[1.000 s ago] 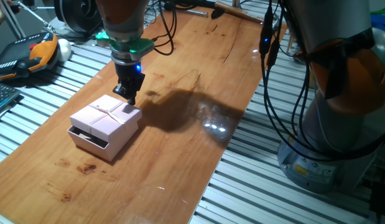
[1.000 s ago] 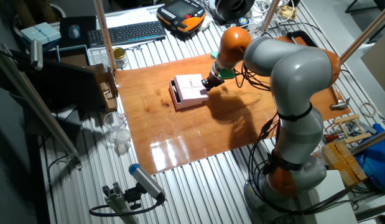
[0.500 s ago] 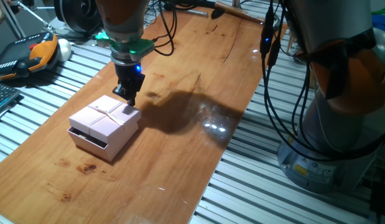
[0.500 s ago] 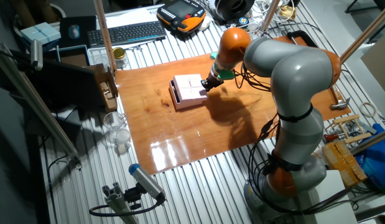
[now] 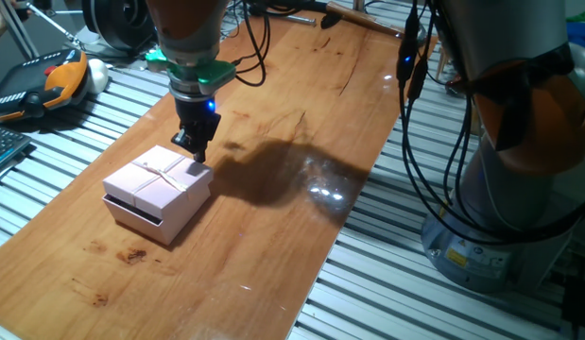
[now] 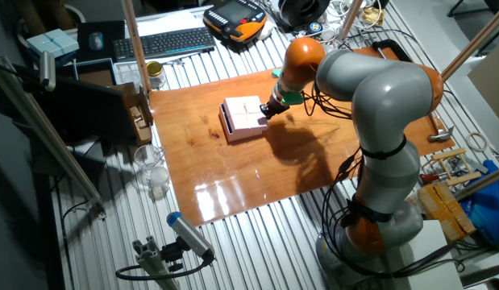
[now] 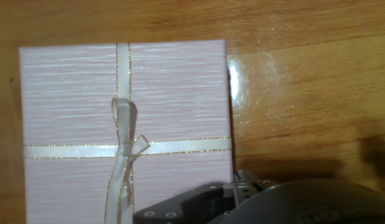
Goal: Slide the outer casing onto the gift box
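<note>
The pale pink outer casing [image 5: 158, 181] with its crossed ribbon and bow lies over the gift box [image 5: 129, 216], which shows only as a thin strip with a dark gap under the casing's near-left edge. The other fixed view shows the casing [image 6: 243, 114] with a narrow strip of the gift box [image 6: 223, 122] at its left. My gripper [image 5: 198, 151] is shut, its tip pressed against the casing's far-right edge. In the hand view the casing [image 7: 127, 112] fills the left, and the gripper [image 7: 208, 202] sits at its lower right edge. The box's inside is hidden.
The wooden board [image 5: 301, 217] lies on a slatted metal table [image 5: 405, 302]. An orange-black pendant [image 5: 46, 80] and a keyboard [image 6: 164, 42] lie beyond the board. Cables [image 5: 410, 123] hang by the arm's base at the right. Glass jars [image 6: 152, 173] stand off the board's edge.
The gripper has pushed the outer casing slightly further over the gift box, and the exposed strip of the box has narrowed.
</note>
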